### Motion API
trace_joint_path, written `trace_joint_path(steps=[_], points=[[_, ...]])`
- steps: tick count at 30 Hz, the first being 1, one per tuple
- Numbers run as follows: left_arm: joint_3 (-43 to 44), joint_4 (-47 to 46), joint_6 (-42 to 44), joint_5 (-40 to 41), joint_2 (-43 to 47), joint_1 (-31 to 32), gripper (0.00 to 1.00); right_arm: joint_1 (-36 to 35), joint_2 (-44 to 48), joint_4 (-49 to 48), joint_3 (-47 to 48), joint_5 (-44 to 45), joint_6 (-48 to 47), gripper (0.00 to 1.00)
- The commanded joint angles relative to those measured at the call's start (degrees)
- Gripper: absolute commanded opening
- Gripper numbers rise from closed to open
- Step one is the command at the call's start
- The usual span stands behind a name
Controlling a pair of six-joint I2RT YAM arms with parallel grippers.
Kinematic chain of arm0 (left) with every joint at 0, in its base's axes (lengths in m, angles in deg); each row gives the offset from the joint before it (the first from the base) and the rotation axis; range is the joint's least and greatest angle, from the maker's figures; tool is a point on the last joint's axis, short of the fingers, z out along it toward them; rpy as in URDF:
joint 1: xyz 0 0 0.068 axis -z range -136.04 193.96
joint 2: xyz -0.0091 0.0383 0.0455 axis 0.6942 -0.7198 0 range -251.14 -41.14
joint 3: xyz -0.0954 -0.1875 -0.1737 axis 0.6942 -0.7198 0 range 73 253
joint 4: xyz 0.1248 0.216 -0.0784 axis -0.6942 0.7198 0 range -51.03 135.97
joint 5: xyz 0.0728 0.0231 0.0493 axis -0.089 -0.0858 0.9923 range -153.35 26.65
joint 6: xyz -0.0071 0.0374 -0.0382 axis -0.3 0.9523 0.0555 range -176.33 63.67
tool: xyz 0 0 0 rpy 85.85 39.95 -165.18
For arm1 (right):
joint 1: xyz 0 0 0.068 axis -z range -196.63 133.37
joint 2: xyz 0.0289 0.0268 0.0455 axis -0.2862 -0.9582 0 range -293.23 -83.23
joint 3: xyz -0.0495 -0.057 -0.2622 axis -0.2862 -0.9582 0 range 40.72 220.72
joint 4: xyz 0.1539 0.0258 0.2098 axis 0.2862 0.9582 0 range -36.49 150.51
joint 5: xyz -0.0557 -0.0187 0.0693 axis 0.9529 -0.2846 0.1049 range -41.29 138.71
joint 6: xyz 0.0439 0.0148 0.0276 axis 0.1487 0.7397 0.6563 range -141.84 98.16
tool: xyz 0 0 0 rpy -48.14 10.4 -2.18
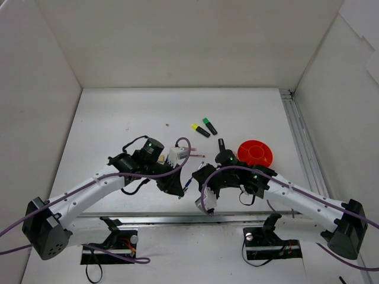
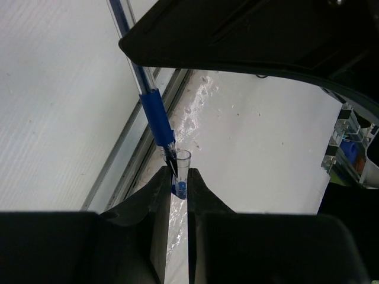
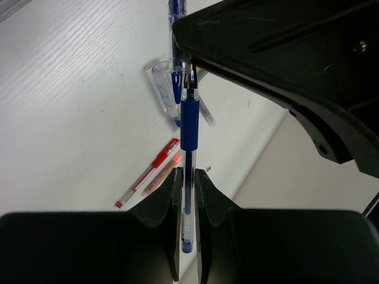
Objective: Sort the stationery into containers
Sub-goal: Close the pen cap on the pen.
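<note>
My right gripper (image 3: 188, 173) is shut on a thin blue pen (image 3: 189, 127) and holds it above the table. My left gripper (image 2: 179, 174) is shut on a clear, blue-tipped cap tube (image 2: 182, 171). The pen (image 2: 155, 118) points its tip into the tube's open mouth. In the top view the two grippers meet at table centre, left (image 1: 179, 190) and right (image 1: 199, 176), with the pen (image 1: 188, 182) between them. The round orange-red pot (image 1: 256, 152) stands just behind the right arm. A red pen (image 3: 148, 171) lies on the table below.
Yellow-capped (image 1: 200, 130) and green-capped (image 1: 209, 126) highlighters lie behind the arms. Another black highlighter (image 1: 221, 144) sits beside the pot. A pale strip (image 3: 163, 176) lies next to the red pen and a clear strip (image 3: 161, 89) further off. White walls enclose the table.
</note>
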Motion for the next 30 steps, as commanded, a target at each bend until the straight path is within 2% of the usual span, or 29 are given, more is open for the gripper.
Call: trace_joint_path(steps=[1, 8, 17, 30], points=[[0.59, -2.26, -0.78, -0.40, 2.87, 0.28, 0.00, -0.64, 0.10, -1.86, 1.92, 2.17, 1.70, 0.00], [0.32, 0.11, -0.96, -0.05, 3.67, 0.28, 0.00, -0.64, 0.45, -5.64, 1.92, 5.78, 4.96, 0.00], [-0.12, 1.61, -1.22, 1.97, 5.07, 0.28, 0.00, -0.55, 1.95, -5.11, 1.39, 7.36, 3.91, 0.00], [1.38, 2.40, -0.17, 2.76, 4.28, 0.28, 0.00, -0.64, 1.07, -0.54, 1.92, 2.63, 0.92, 0.00]])
